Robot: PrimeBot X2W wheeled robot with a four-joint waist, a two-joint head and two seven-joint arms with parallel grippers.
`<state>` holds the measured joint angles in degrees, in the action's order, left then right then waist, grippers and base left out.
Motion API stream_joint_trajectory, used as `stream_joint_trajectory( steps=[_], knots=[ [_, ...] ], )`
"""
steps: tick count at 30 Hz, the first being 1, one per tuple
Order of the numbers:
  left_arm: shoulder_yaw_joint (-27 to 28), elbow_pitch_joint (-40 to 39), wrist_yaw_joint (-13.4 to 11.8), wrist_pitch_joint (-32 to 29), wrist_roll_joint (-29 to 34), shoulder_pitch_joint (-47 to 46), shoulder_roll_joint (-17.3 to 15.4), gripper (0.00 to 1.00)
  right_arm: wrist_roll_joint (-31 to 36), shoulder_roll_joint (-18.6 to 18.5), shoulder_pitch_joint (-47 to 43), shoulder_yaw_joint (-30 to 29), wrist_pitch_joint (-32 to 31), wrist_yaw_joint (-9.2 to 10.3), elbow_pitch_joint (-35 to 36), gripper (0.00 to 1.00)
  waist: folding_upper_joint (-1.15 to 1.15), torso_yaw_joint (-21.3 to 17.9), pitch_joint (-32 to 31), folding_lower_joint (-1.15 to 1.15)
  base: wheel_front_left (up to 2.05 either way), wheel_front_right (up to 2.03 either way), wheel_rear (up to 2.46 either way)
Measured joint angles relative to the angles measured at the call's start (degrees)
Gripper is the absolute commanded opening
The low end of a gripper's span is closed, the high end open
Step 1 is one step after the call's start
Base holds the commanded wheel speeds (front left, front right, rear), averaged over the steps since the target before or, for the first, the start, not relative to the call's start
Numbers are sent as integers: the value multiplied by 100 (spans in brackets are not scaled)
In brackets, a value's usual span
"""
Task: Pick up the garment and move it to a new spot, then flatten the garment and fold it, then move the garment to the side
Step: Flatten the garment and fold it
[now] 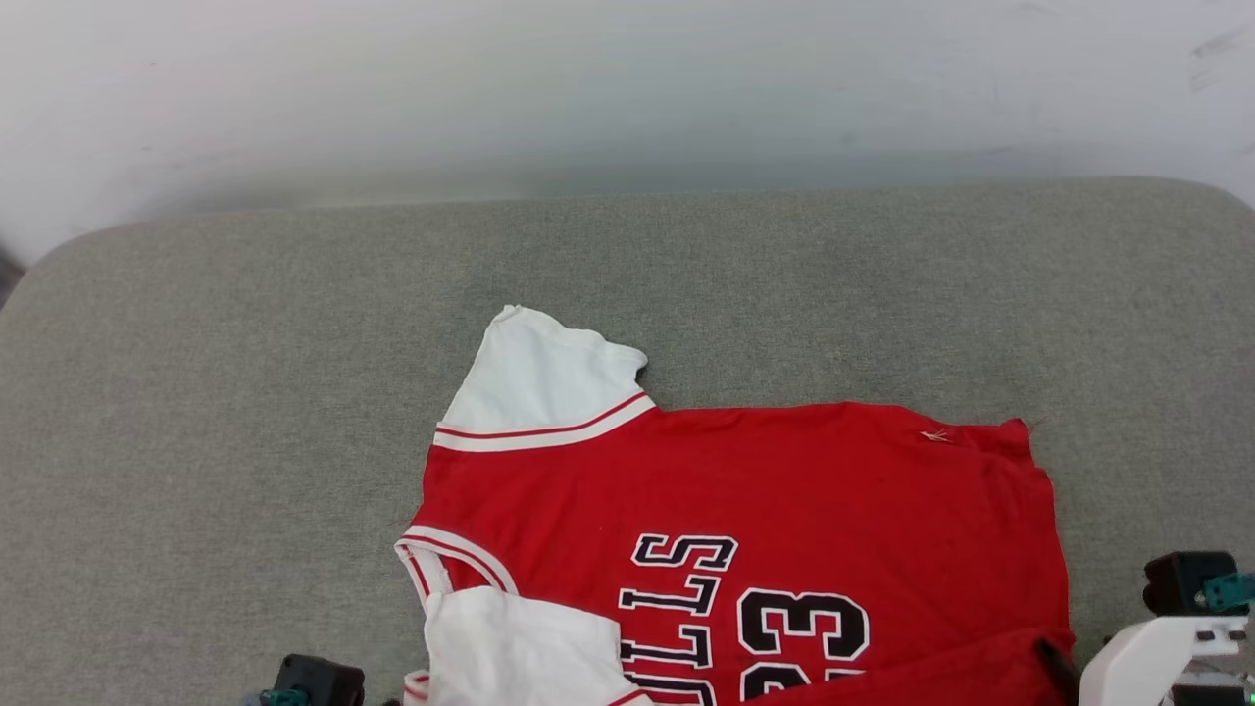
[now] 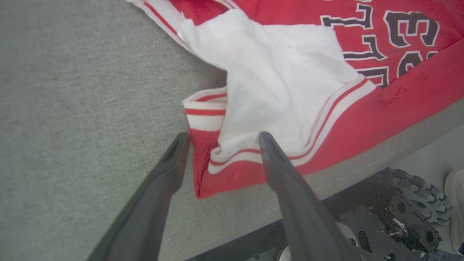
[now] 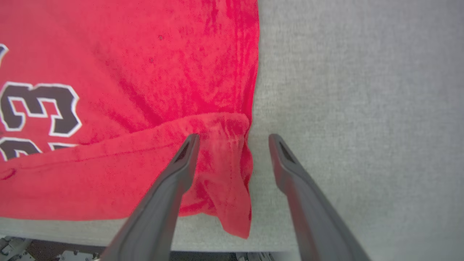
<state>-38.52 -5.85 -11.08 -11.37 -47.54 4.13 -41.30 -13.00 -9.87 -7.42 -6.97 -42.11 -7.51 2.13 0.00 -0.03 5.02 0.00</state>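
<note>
Since the garment (image 1: 745, 490) lies at the lower centre of the head view on the bench (image 1: 245, 392), its near edge turned over the lettering, the fold would seem best finished by lifting both grippers straight off, so that no cloth is dragged. The rumpled white sleeve should then be smoothed. The left gripper (image 2: 223, 139) is held open astride the sleeve corner and the right gripper (image 3: 233, 139) open astride the red hem corner. Nothing is grasped.

Wide grey fabric cushion (image 1: 245, 343), pale wall (image 1: 588, 78) behind.
</note>
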Motion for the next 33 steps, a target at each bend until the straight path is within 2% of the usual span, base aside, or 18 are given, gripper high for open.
stream_joint_trajectory(
  steps=[4, 10, 13, 18, 22, 26, 29, 33],
  knots=[
    [94, 27, 147, 653, 372, -203, -3, 100, -180, 101, 242, -64, 571, 1, 305, 100, 0, -5, -101, 0, 0, 0, 0],
    [537, 169, 1, 2226, 934, -508, 316, 100, -190, -79, 533, 155, 1893, 1, 806, 100, 0, -45, -142, 0, 0, 0, 0],
    [810, 166, -51, 2536, 957, -557, 543, 100, -248, -123, 565, 400, 2380, -1, 891, 100, 0, -76, -132, 0, 0, 0, 0],
    [1493, -108, -23, 2626, 1288, -551, 992, 100, -276, -66, 608, 538, 3438, 1, 958, 100, 0, -93, -88, 0, 0, 0, 0],
    [2045, -310, 256, 2627, 1684, -386, 1473, 100, -263, 54, 593, 671, 4109, 1, 884, 100, 0, -128, -31, 0, 0, 0, 0],
    [2569, -337, 619, 2628, 2017, -339, 1851, 100, -205, 175, 611, 747, 4522, 1, 753, 100, 0, -192, 85, 0, 0, 0, 0],
    [2727, -244, 940, 2636, 2212, -414, 1956, 100, -152, 232, 674, 818, 4668, 1, 690, 100, 0, -267, 215, 0, 0, 0, 0],
    [2862, -60, 1262, 2643, 2360, -878, 1860, 100, -103, 278, 901, 903, 4810, 1, 673, 100, 0, -414, 482, 0, 0, 0, 0]
  ],
)
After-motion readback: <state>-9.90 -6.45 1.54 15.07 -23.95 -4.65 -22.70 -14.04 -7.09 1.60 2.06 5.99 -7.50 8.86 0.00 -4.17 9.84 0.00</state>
